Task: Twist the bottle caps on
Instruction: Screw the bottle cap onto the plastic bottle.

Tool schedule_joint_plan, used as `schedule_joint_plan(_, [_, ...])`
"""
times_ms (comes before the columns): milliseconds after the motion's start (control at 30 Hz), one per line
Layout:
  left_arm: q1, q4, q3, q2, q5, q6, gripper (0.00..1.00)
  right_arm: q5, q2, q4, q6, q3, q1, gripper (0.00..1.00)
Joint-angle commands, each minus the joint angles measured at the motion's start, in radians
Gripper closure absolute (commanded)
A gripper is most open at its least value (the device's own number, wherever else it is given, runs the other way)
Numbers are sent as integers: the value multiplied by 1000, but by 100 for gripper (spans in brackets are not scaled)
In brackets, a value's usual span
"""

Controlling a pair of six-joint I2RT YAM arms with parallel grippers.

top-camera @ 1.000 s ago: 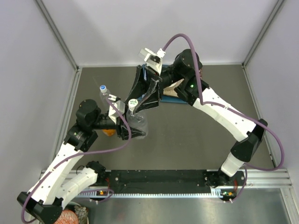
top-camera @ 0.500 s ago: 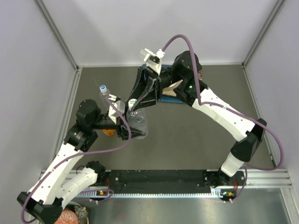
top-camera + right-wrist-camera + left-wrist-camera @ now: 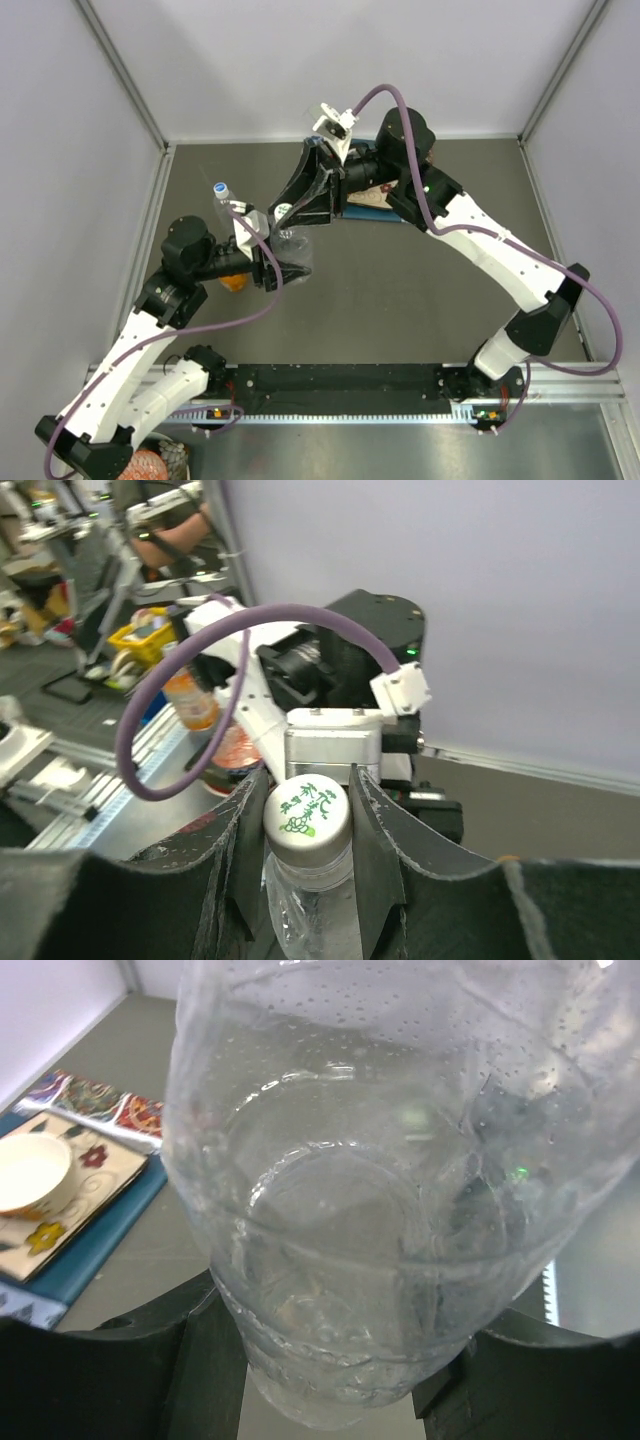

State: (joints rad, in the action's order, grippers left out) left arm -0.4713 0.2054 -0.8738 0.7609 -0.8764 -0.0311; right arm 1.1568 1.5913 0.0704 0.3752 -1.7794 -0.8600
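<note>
"Black plastic fingers (image 3: 238,855) of the right gripper (image 3: 306,820) are closed tight on the white round screw cap (image 3: 304,808), one finger at each side of it. The cap has a green print on top."

"And where does this cap sit?"

"We see it on the neck of the clear ribbed plastic bottle (image 3: 308,908). If the thread is turned fully, we cannot tell."

"What about the left gripper (image 3: 330,1380)?"

"It grips the same bottle lower, on the body. In the left wrist view we see a dark finger pressed on each side of the clear wall, which has small droplets on it."

"What do we find around them?"

"Near the left arm stands a second clear bottle (image 3: 221,205) with a blue-and-white cap (image 3: 219,188), apart from both grippers. A round orange thing (image 3: 232,282) is partly hidden under the left arm. Further away, a white bowl (image 3: 28,1172) rests on a patterned tray (image 3: 92,1158), and the tray lies on a blue cloth (image 3: 100,1245). All of it is on the dark grey table (image 3: 400,300)."
</note>
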Motion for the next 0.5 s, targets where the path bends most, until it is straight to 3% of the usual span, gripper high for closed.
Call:
schedule_joint_plan(0, [13, -38, -59, -5, 340, -6, 97, -126, -51, -257, -90, 57, -14, 100])
schedule_joint_plan(233, [13, -46, -79, -12, 470, 25, 98, -511, -54, -423, -202, 68, -125, 100])
schedule_joint_plan(467, [14, -49, -82, -15, 533, 54, 98, -1049, -28, -495, -245, 29, -280, 100])
